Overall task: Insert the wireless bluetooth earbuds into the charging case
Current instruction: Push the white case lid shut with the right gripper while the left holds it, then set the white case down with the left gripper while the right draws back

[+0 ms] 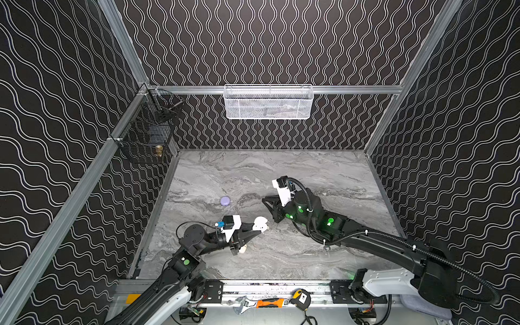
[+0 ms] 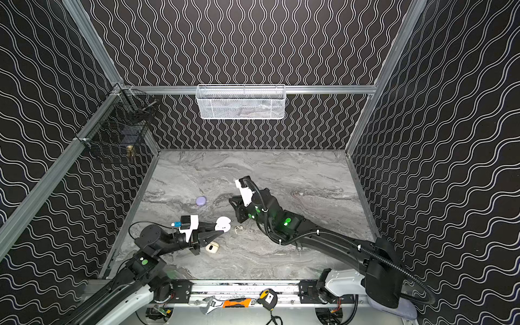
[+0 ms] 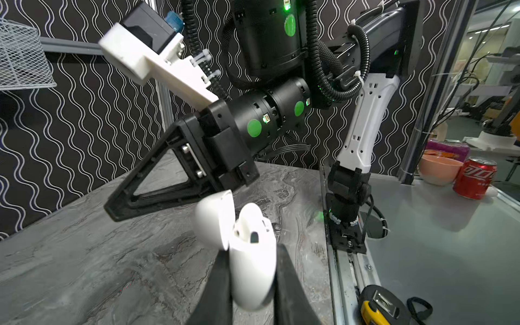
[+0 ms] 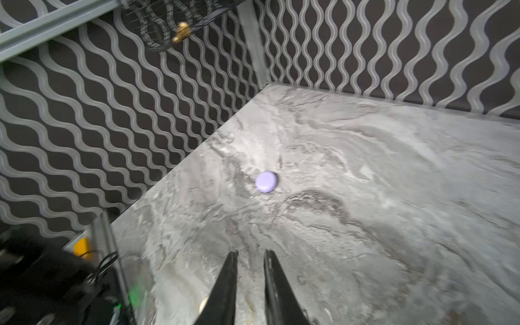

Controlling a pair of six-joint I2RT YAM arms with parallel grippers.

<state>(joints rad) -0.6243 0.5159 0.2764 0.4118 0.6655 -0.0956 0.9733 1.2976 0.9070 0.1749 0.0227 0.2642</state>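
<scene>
Left gripper (image 3: 251,253) clamps the open charging case (image 3: 253,273); right gripper (image 4: 251,251) gapes narrowly, empty; I'd pinch the slick, light loose earbud (image 2: 239,229) by its stem.

Both top views: one stereo head set high above the near edge, looking down and toward the back wall (image 1: 267,56), taking in the whole tabletop (image 1: 281,174) and both my arms from far off; the pair differ only by a slight sideways offset. Left wrist view: close and low, looking along my left fingers (image 3: 222,281) past the white case (image 3: 253,267) to my right arm (image 3: 253,126) and the near rail (image 3: 342,264). Right wrist view: higher, tilted down along my right fingers (image 4: 225,287) toward the tabletop's far left corner; it shares the lavender case (image 4: 266,182) with both top views.
</scene>
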